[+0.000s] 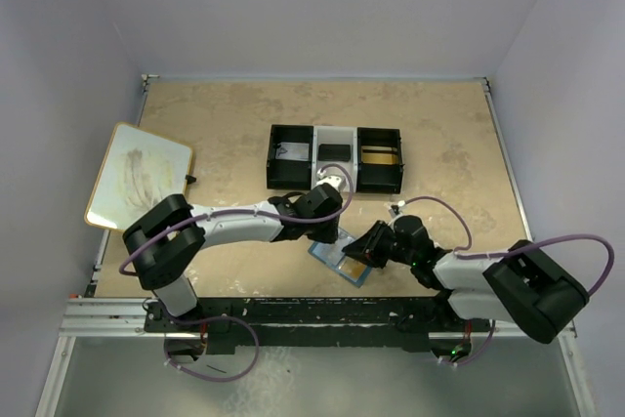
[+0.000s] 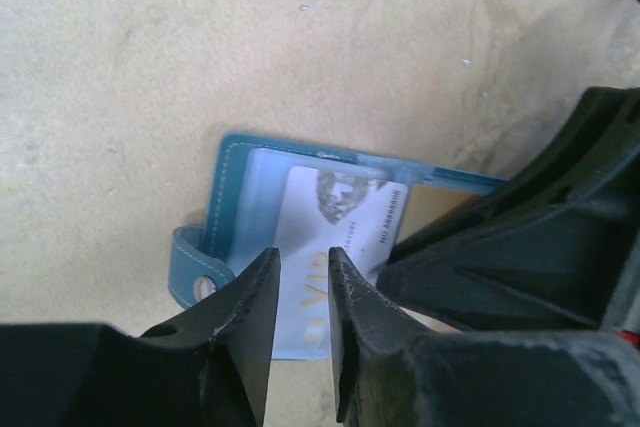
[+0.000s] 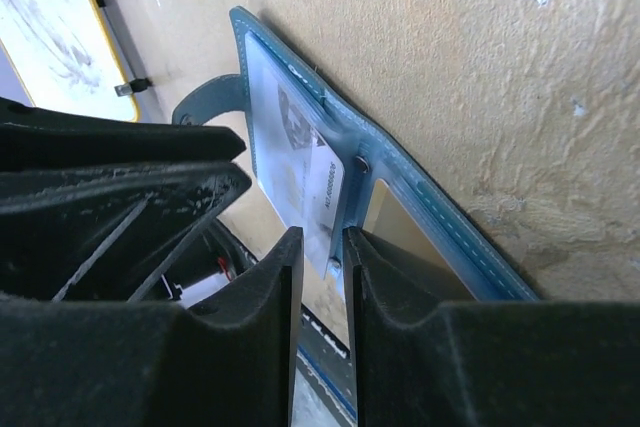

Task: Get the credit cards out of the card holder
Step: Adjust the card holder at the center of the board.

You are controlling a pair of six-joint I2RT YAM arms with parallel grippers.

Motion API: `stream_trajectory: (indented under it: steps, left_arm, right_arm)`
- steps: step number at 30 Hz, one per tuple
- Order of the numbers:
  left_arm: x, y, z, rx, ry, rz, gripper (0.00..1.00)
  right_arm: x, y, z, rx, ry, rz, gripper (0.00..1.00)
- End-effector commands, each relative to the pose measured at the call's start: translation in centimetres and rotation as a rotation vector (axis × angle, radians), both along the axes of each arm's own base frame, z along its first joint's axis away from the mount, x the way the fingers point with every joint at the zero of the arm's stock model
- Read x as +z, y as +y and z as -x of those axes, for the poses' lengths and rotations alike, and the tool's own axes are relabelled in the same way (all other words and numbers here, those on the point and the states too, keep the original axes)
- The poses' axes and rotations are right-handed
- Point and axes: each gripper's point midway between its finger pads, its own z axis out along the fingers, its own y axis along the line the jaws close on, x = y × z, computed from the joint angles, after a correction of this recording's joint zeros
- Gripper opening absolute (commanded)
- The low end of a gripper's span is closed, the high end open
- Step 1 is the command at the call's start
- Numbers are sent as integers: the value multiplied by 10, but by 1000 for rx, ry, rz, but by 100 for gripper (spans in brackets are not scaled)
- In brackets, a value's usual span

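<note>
Top view, low centre: card holder (image 1: pixel 325 254) partly under left gripper (image 2: pixel 303 259) and right gripper (image 3: pixel 322 242). Blue edges and gold card show.
Tray (image 1: pixel 289 129) contents too small to tell.
Left wrist view: pale card (image 2: pixel 330 217) print blurred, unreadable. Lower edge behind fingers. Holder's right half behind right gripper.
Right wrist view: gold card (image 3: pixel 400 227) only a sliver. Whiteboard (image 3: pixel 50 37) cut by upper left edge.

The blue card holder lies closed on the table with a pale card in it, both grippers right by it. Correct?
No: the card holder lies open, not closed, as the left wrist view shows. It is on the table, the pale card in it, the left gripper and right gripper right by it.
</note>
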Motion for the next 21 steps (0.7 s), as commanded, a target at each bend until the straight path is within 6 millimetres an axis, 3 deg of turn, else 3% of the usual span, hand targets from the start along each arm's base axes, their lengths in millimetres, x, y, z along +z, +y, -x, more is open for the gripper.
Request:
stream_trajectory:
  steps: [1, 5, 9, 12, 14, 18, 21]
  left_arm:
    - [0, 13, -17, 47, -68, -99, 22]
    - [-12, 34, -20, 83, -86, -204, 22]
    - [-16, 30, -11, 51, -66, -165, 21]
    - [-18, 32, -6, 51, -55, -158, 20]
    - [-19, 37, -3, 61, -56, -168, 20]
    - [-10, 42, -6, 99, -82, -151, 20]
    - [-6, 43, -9, 113, -97, -153, 20]
  right_arm:
    - [-11, -6, -5, -43, 23, 47, 24]
    - [-11, -3, -4, -33, 33, 26, 24]
    - [-12, 0, -5, -23, 47, 29, 24]
    - [-12, 1, -7, -31, 45, 29, 19]
    - [-8, 2, -9, -32, 36, 15, 10]
    - [-4, 3, -7, -14, 30, 24, 2]
    - [-1, -1, -2, -7, 19, 22, 0]
